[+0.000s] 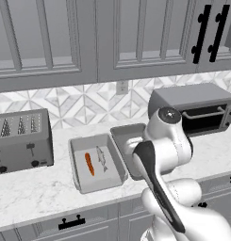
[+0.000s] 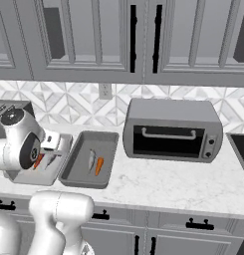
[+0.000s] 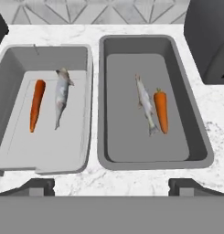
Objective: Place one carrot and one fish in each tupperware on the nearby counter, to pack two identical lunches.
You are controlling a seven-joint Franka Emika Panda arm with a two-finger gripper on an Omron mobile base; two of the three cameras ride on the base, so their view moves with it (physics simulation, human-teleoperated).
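Carrot (image 1: 89, 164) and fish (image 1: 102, 158) side by side in the left tupperware (image 1: 79, 160) (toaster (image 1: 21, 140) beside it)

White arm bent forward at the elbow; tool (image 3: 111, 185) points downward (tips spread wide, nothing between them)

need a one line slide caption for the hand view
Open hand above two tupperware on the counter, each holding one carrot and one fish.

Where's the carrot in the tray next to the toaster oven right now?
In the hand view that carrot lies on the floor of the right tupperware, just right of the fish; the toaster oven stands beyond that tray's right side.
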